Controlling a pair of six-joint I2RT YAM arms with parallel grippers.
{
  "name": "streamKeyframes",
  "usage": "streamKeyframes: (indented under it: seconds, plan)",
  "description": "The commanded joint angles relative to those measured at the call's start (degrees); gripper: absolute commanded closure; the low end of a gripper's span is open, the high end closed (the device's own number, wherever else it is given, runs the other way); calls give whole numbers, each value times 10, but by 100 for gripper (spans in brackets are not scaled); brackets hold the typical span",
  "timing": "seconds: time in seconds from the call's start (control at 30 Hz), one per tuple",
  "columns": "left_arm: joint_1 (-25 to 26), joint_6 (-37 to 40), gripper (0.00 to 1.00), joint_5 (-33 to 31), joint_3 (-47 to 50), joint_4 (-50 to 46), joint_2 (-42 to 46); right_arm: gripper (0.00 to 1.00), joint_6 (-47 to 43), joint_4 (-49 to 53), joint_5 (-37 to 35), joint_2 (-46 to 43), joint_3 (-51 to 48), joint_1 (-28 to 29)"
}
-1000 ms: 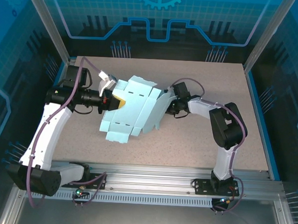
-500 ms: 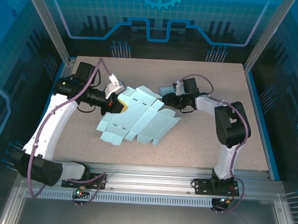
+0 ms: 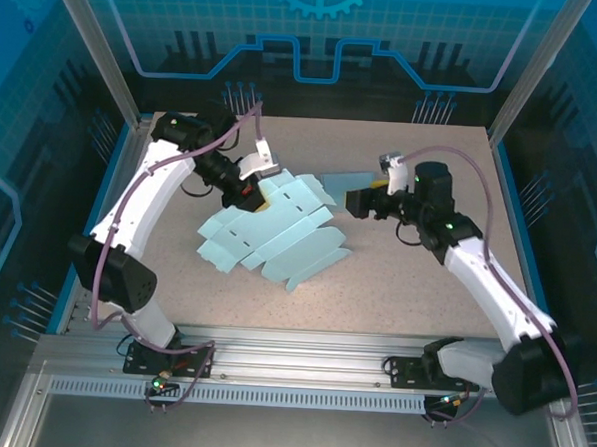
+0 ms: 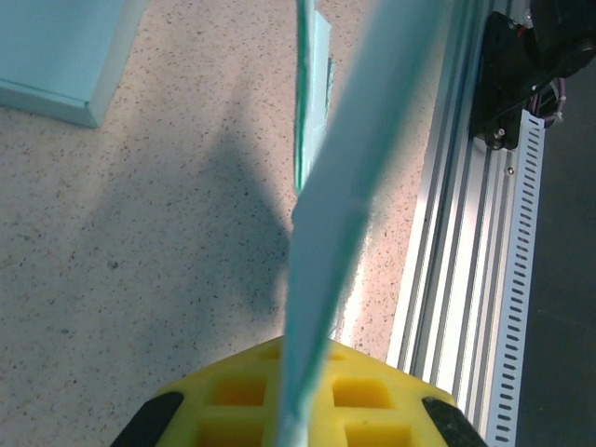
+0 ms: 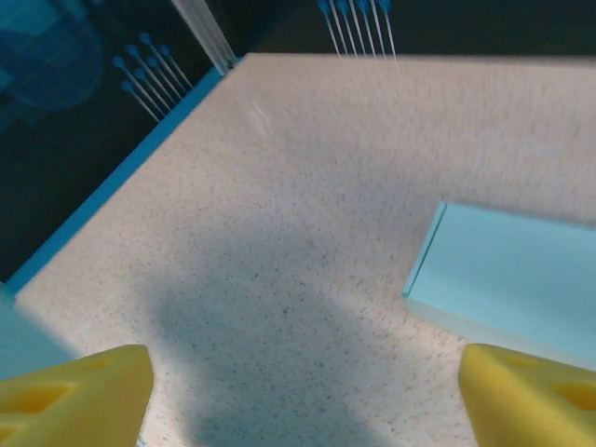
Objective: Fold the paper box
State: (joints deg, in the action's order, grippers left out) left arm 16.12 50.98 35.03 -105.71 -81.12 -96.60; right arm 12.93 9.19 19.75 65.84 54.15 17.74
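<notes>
The paper box [image 3: 278, 232] is a flat, unfolded light blue sheet with flaps, held up over the middle of the table. My left gripper [image 3: 252, 191] is shut on its far left edge. In the left wrist view the sheet [image 4: 326, 214] runs edge-on out from between the yellow pads [image 4: 372, 396], and the gripper [image 4: 293, 414] pinches it. My right gripper [image 3: 359, 203] hangs open just right of the sheet's upper right corner, apart from it. Its yellow fingertips [image 5: 79, 391] stand wide apart in the right wrist view, where the gripper [image 5: 303, 396] has bare table between them.
A small flat light blue piece [image 3: 346, 178] lies just behind the right gripper and appears as a slab [image 5: 512, 270] ahead of the right finger. The aluminium rail [image 3: 302, 344] runs along the near edge. Blue frame edges [image 3: 514, 225] border the table's sides.
The left arm sank a little, turning the sheet with it. The right gripper drew back to the right, off the sheet's right edge, and stands open.
</notes>
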Motion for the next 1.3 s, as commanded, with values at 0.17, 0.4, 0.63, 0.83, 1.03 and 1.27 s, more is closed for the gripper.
streamKeyframes:
  seconds: [0.17,0.4,0.63,0.83,1.03,1.27]
  plan:
    - [46,71,100,-20,-112,-74,-83,0,-140,48,69,-96,-15,45]
    - [67,88,100,-32,-184,-110,-135,1,-215,103,19,-82,31,117]
    - [73,108,100,-44,-193,-105,-140,20,-248,123,36,13,94,117]
    - [73,103,100,-65,-208,-104,-154,53,-264,129,53,69,137,117]
    - [73,97,99,-66,-206,-81,-149,100,-264,125,51,78,139,119]
    - [70,79,72,-69,-201,-40,-138,100,-246,88,2,70,110,114]
